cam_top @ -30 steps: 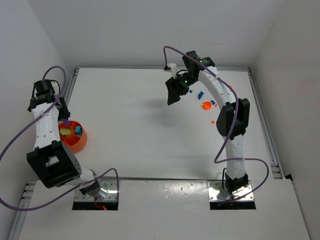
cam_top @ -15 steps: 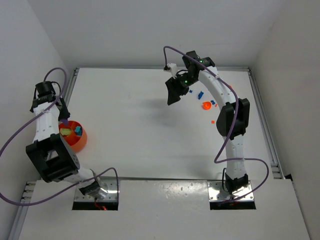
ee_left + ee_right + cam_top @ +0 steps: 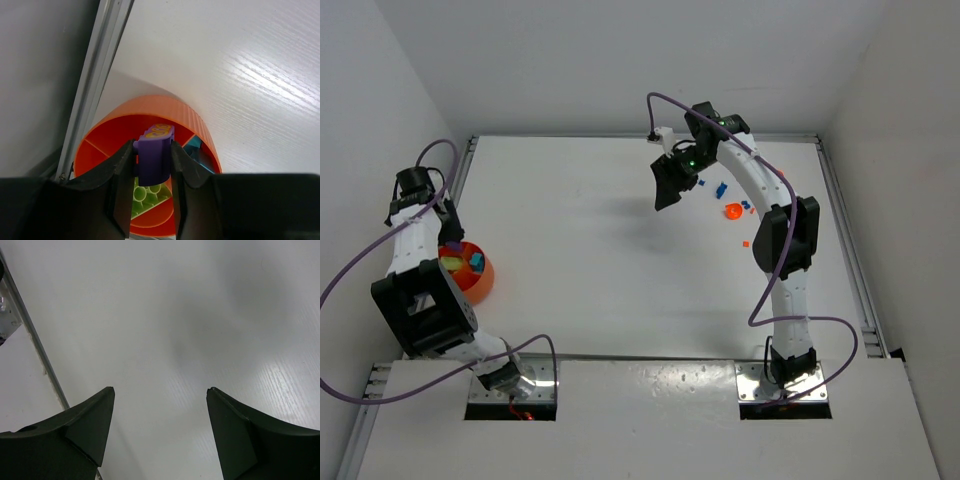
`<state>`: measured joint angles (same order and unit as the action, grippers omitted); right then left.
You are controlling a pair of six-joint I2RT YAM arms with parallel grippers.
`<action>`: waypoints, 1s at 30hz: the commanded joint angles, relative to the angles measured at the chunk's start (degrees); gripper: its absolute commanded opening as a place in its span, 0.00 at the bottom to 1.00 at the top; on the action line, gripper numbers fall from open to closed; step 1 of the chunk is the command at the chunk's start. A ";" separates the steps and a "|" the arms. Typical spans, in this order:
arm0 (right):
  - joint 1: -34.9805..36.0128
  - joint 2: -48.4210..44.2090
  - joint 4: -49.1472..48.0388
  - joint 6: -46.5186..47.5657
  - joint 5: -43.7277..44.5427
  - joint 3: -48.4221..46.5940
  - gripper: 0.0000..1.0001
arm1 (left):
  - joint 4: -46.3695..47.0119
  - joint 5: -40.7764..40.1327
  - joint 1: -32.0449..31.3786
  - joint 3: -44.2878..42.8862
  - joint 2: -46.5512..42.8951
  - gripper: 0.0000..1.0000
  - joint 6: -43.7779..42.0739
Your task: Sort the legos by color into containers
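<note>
This looks like a robotics lab test cell. A plain white bench (image 3: pixel 590 270) is boxed in by bare white walls (image 3: pixel 620 60) at the back and on both sides. Metal rails (image 3: pixel 461 185) run along its edges. The left arm (image 3: pixel 420 300) and right arm (image 3: pixel 780 240), both white and black, are bolted to metal plates (image 3: pixel 785 385) at the near edge. Purple cables (image 3: pixel 815 320) loop loosely from them. Small plastic bricks (image 3: pixel 720 188) and an orange bowl (image 3: pixel 480 285) sit on the bench like trial props.
</note>
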<state>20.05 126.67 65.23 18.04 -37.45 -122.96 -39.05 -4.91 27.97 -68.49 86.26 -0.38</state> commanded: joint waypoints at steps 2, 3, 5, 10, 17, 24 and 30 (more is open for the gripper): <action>-0.01 0.51 -0.72 0.77 0.01 0.00 0.75 | 0.82 1.57 0.60 0.37 -0.21 0.34 -1.72; -0.01 0.51 -0.72 0.77 0.01 0.00 0.75 | 0.82 1.57 0.60 0.37 -0.21 0.37 -1.73; -0.01 0.51 -0.72 0.77 0.54 0.00 0.75 | 0.29 1.57 0.60 0.37 -0.21 0.45 -1.73; -0.01 0.51 -0.72 0.77 0.54 0.00 0.75 | 0.29 1.57 -1.42 -0.15 -0.21 0.52 -2.78; -0.62 0.51 -2.91 -0.54 3.26 0.61 0.75 | -0.24 8.50 -3.35 -4.98 -5.04 0.52 -2.17; -8.09 3.56 -12.84 -10.92 20.79 -1.66 0.72 | -0.24 16.15 -15.37 -13.42 -10.76 0.70 -2.86; -15.04 11.22 -18.99 -16.54 38.14 -11.33 0.83 | 0.38 14.41 -24.70 -18.96 -9.63 0.91 -1.73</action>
<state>7.77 135.61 51.96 6.33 -11.70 -129.86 -39.35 9.65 5.30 -85.10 75.70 -2.83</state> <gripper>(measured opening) 0.805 0.894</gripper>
